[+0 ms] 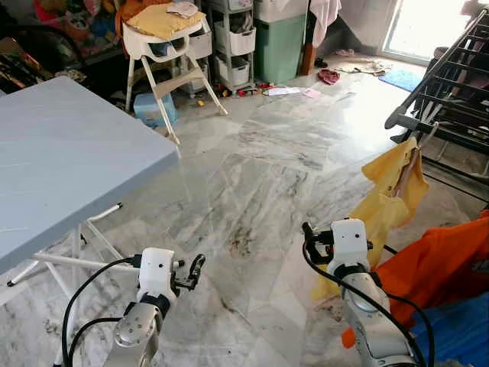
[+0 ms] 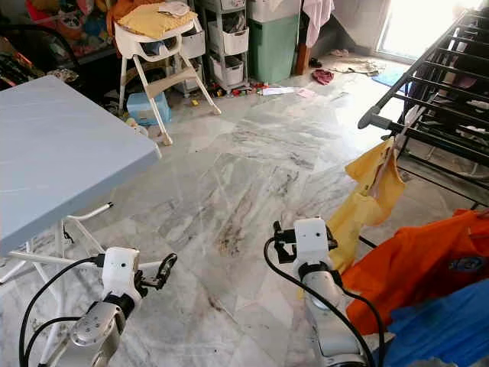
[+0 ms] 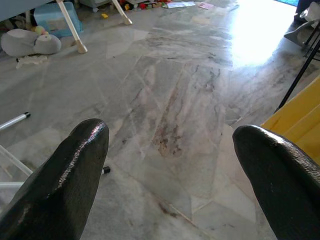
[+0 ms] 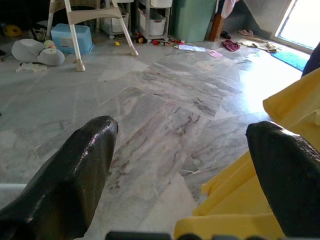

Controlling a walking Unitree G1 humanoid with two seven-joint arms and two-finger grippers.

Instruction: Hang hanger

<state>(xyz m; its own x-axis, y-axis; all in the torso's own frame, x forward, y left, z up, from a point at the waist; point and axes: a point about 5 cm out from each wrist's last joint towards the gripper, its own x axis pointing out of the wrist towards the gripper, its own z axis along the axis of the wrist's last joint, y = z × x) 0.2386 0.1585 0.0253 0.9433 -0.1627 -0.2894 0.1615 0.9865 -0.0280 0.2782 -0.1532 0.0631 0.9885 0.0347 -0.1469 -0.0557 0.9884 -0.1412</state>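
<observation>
Mostly hidden hanger [image 1: 408,173] inside yellow garment [image 1: 386,200], left claw [image 3: 170,150] and right claw [image 4: 185,150] apart, empty.

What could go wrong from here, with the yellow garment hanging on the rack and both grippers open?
1. The yellow garment hangs by its hanger at the outer corner of the drying rack; a bump from the right gripper might knock it off.
2. The orange garment lies close beside the right arm and may snag it.
</observation>
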